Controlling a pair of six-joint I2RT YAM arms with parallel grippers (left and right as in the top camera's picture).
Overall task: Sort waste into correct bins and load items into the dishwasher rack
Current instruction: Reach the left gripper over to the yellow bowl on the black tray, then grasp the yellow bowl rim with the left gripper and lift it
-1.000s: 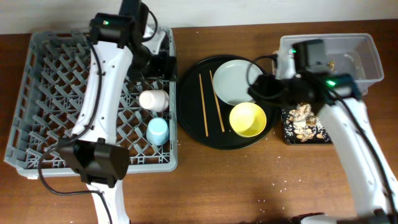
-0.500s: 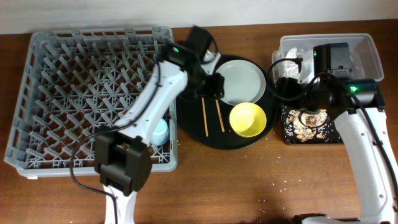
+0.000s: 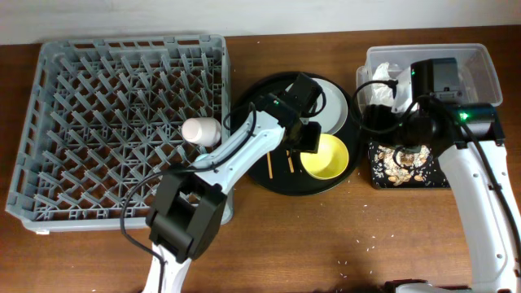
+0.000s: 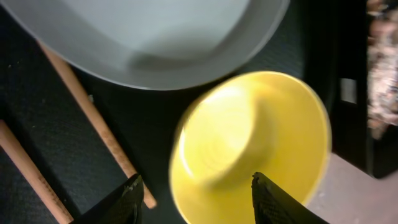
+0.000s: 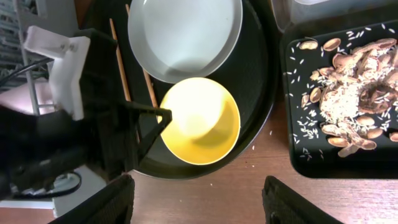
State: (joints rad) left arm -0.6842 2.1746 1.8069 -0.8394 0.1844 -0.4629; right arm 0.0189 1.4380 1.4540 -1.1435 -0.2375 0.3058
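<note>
Left gripper [image 4: 198, 202]: jaws spread wide, holding nothing, poised over the near rim of the round yellow bowl [image 4: 249, 143]; I cannot tell whether they touch it. The bowl sits on the large round black tray [image 3: 254, 110], just beside the pale grey-white round plate [image 3: 334, 103] and two thin wooden chopsticks [image 3: 269, 165].

Right gripper [image 5: 202, 200]: spread, empty.

Change over 0.5 s: the left arm has shifted from the chopsticks to the bowl. The right arm is unchanged.

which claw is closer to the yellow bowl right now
Left. The left claw hangs open right over the yellow bowl. The right claw sits off to the bowl's right, near the clear tub.
</note>
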